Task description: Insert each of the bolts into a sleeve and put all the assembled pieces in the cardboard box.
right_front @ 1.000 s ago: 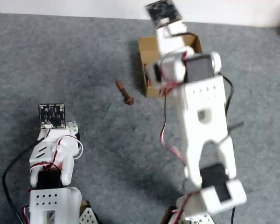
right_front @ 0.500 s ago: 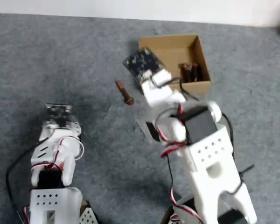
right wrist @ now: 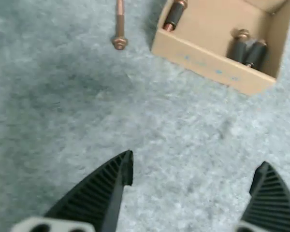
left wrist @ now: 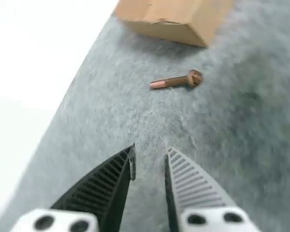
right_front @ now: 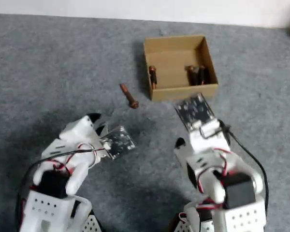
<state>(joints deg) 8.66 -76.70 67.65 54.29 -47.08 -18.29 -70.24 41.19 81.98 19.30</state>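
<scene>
Ideally, the loose bolt (right_front: pixel 129 95), lying on the worktop (right_front: pixel 63 58) near the left side of the cardboard box (right_front: pixel 181 40), should be gripped across its shank by the left gripper (left wrist: pixel 150 166), whose empty fingers are narrowly parted, while those of the right gripper (right wrist: pixel 195 176) are spread wide.

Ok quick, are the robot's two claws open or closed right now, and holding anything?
Black ridged left gripper: open just a little, holding nothing.
Black ridged right gripper: wide open, holding nothing.
</scene>
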